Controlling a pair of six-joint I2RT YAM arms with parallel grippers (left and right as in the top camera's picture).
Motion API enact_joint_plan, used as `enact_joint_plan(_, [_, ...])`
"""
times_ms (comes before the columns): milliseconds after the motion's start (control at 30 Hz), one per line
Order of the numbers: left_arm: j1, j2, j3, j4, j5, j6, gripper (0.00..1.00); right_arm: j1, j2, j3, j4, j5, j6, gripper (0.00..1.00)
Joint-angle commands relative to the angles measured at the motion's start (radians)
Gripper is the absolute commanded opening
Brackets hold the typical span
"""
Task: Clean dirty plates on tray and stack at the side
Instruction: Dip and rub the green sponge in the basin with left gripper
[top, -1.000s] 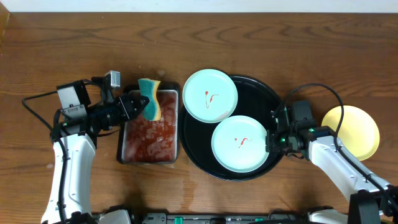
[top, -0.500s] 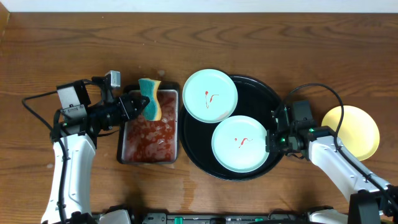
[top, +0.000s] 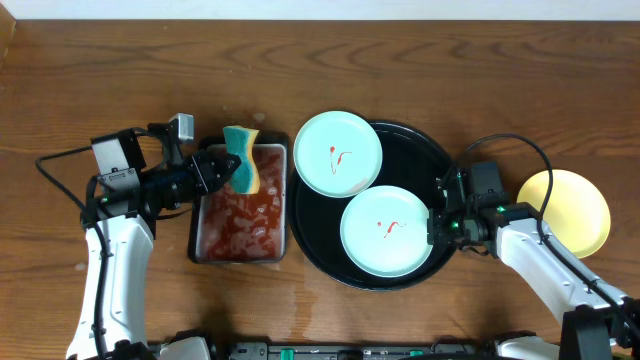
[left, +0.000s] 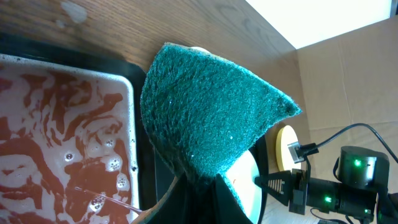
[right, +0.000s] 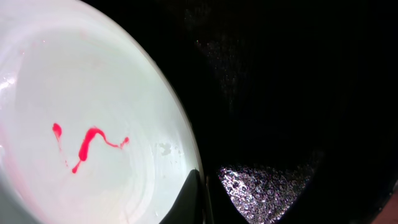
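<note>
Two smeared mint plates (top: 338, 153) lie on the black tray (top: 425, 155), one overhanging its rim. The right end effector (top: 436, 226), closed, sits at the near plate (top: 388, 231) rim. The left end effector (top: 222, 172) grips a sponge (top: 241, 160) above the sauce tray (top: 240, 225). Risks: a sauce-wet sponge could re-smear the plates, and the overhanging plate could tip when pressed.

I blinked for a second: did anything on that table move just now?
Nothing visibly changed. The left jaws still clamp the sponge above the sauce tray, and the right jaws stay shut by the rim of the front mint plate.
</note>
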Motion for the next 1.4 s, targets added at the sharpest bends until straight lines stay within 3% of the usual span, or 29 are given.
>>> enact_joint_plan(0, [0.005,-0.011,0.002,0.005,0.028,0.021,0.07,0.006,0.006,-0.007,0.0,0.01,0.008,0.01])
enact_joint_plan(1167, [0.002,-0.011,0.001,0.001,0.023,0.019,0.07,0.006,0.006,-0.007,0.0,0.01,0.008,0.01])
enact_joint_plan(1267, [-0.018,-0.011,-0.008,-0.004,-0.021,0.012,0.07,0.006,0.006,-0.007,0.001,0.01,0.008,0.01])
enact_joint_plan(1367, [-0.061,-0.011,-0.014,-0.032,-0.175,-0.035,0.07,0.006,0.006,-0.007,0.003,0.01,0.008,0.01])
